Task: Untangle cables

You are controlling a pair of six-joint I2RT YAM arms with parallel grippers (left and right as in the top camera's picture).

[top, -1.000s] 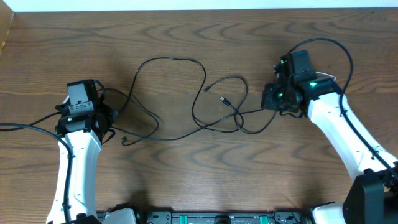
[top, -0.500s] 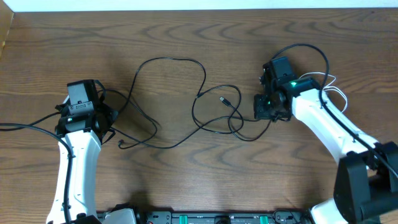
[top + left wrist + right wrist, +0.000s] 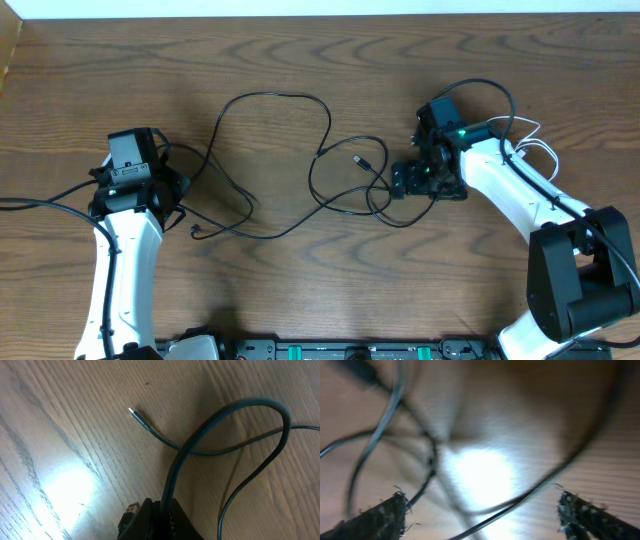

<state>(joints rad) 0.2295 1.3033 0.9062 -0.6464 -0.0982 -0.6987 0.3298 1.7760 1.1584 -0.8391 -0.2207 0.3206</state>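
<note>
Table: brown wood-grain table carrying everything.
Left fingers: the left fingers are closed tight on one strand of the thin black cables, pinching it at their tips.
Held strand: from the grip it rises ahead of the left fingers, bends over in a rounded arc and comes back down to their right.
Loose ends near the left fingers: a small metal plug lies just beside the fingertips, on their left. Farther ahead, a thin cable end with a pale bare tip rests on the wood, and its cord passes under the held strand.
Between the two arms: the cables spread over the table in wide loops. They cross one another close to the right fingers, and a small plug end lies inside one loop.
Right fingers: the right fingers are spread wide and grip nothing.
Strands at the right fingers: in the blurred right wrist view, dark strands lie on the table in the gap ahead of the two tips. Whether any touches a tip, I cannot tell.
</note>
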